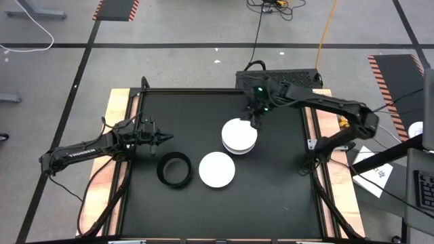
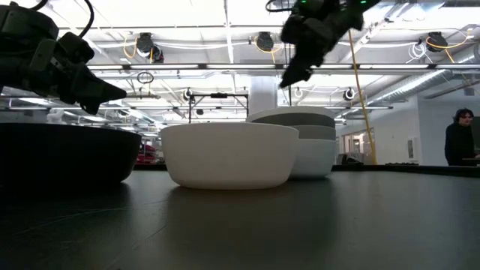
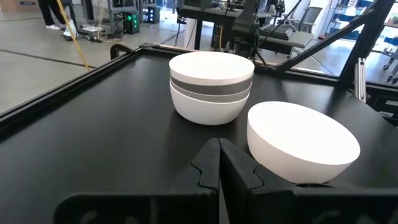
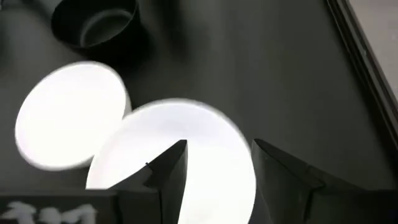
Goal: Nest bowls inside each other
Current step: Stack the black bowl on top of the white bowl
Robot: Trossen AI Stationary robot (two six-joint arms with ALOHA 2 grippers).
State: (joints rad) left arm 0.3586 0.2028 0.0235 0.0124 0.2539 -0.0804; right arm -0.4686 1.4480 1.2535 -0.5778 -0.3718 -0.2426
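Note:
A nested stack of bowls (image 1: 239,136) stands right of the table's middle, with a white bowl on top, a grey one below it and a white one at the bottom (image 3: 210,87). A single white bowl (image 1: 217,169) rests on its base nearer the front, and a black bowl (image 1: 174,169) stands to its left. My right gripper (image 4: 219,146) hangs open above the stack's far rim (image 1: 255,122), clear of it in the low view (image 2: 294,76). My left gripper (image 1: 163,139) is shut, hovering just beyond the black bowl (image 2: 60,154) and pointing toward the stack (image 3: 219,155).
The black table top has a raised frame (image 1: 308,135) along its edges. Bare table lies toward the near edge and on the right side. A person (image 2: 457,142) stands far off in the room behind.

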